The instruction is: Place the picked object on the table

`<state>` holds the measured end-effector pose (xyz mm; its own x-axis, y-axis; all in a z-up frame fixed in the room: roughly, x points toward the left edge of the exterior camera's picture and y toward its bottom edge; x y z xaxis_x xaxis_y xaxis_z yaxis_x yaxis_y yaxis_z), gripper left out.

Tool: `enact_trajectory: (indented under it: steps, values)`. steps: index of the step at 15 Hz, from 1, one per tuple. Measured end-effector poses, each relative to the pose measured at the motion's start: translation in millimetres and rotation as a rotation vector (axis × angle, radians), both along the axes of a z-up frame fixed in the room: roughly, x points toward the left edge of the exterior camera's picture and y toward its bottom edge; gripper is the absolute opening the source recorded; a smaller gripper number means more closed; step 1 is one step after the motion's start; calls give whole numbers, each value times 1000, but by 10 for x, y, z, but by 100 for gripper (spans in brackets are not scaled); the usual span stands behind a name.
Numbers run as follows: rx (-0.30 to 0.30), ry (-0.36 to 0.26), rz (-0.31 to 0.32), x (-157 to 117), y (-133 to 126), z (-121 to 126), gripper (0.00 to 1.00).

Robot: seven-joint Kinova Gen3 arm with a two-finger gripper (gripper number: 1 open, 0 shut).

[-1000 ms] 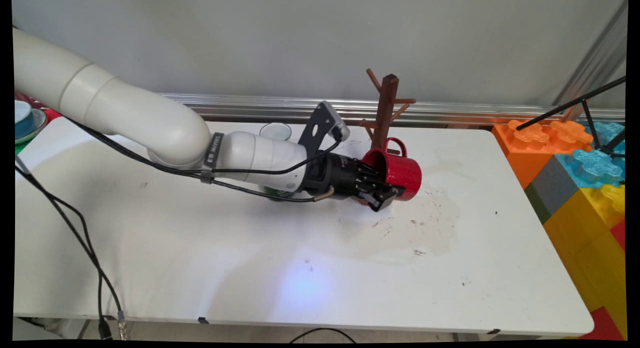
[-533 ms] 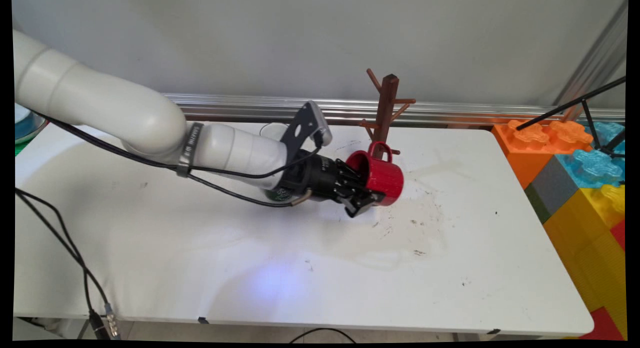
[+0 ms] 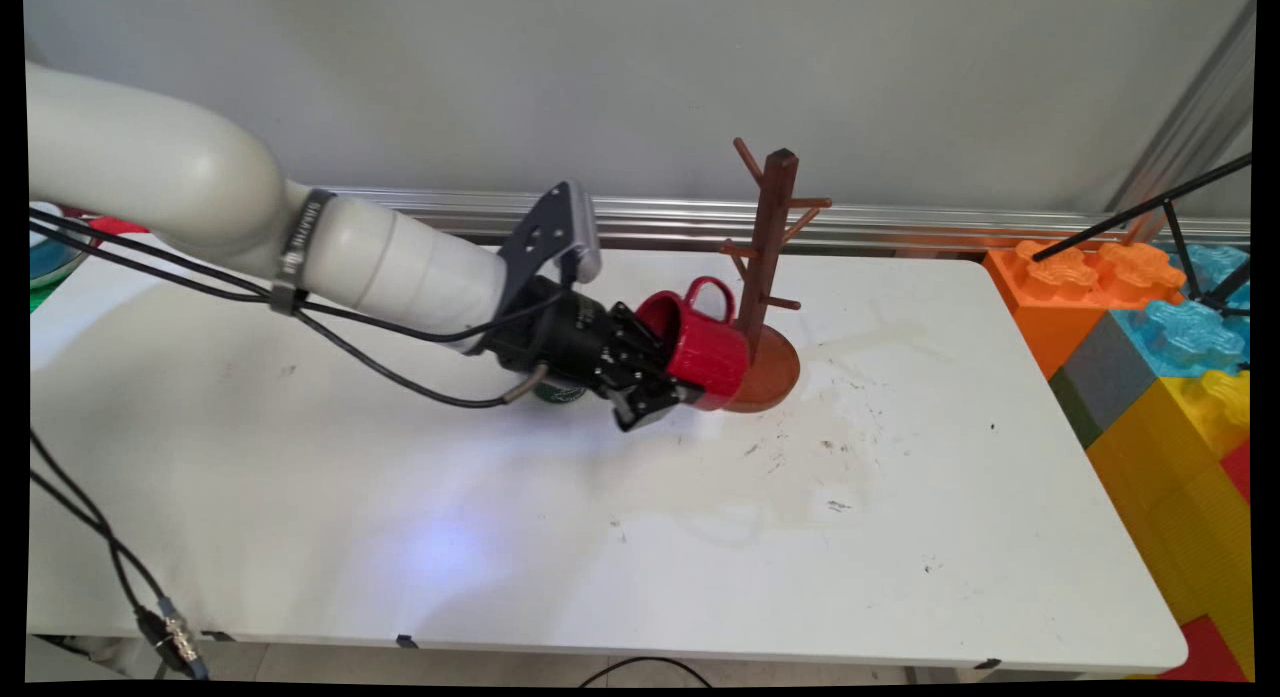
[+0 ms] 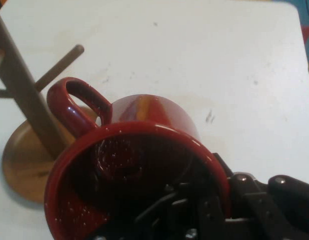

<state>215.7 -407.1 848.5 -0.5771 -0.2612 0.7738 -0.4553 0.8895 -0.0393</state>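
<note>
Overhead camera faces wall; hand camera hugs mug (image 4: 144,165).

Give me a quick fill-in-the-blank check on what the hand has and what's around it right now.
1. The hand holds a red ____ by its rim.
2. The mug lies tipped, its handle pointing ____.
3. Behind it stands a wooden mug ____ on a round base.
Missing words: mug; up; tree
</note>
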Motion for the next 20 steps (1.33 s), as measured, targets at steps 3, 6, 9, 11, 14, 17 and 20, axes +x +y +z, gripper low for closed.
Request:
enact_trajectory:
  steps: [3,6,9,11,14,17,20]
  values:
    - [-9,-91,-43,163,23,104,0]
    - [-22,-203,-93,316,13,179,0]
    - [-28,-301,-140,419,2,201,0]
    - [-30,-363,-177,463,-10,196,0]
    - [-27,-441,-231,482,-24,172,0]
    - [-13,-505,-281,464,-43,119,0]
    - [-4,-553,-321,424,-83,49,0]
